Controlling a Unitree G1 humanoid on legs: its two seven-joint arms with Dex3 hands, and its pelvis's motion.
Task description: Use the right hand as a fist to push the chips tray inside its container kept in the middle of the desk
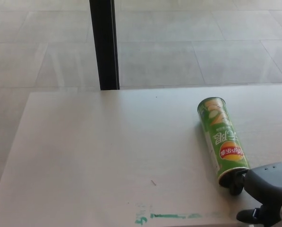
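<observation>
A green chips can (222,139) lies on its side on the white desk (98,151), right of centre, its closed end pointing away from me. Its near, open end (229,177) faces my right hand (262,191), which comes in at the bottom right corner. The black hand is partly open, with a bent finger at the can's near end and the thumb held apart below it. No tray shows sticking out of the can; the hand covers part of the opening. My left hand is out of the picture.
Green marker smears (166,216) run along the desk's near edge. A black vertical post (104,45) stands behind the desk's far edge, over a grey tiled floor (202,42).
</observation>
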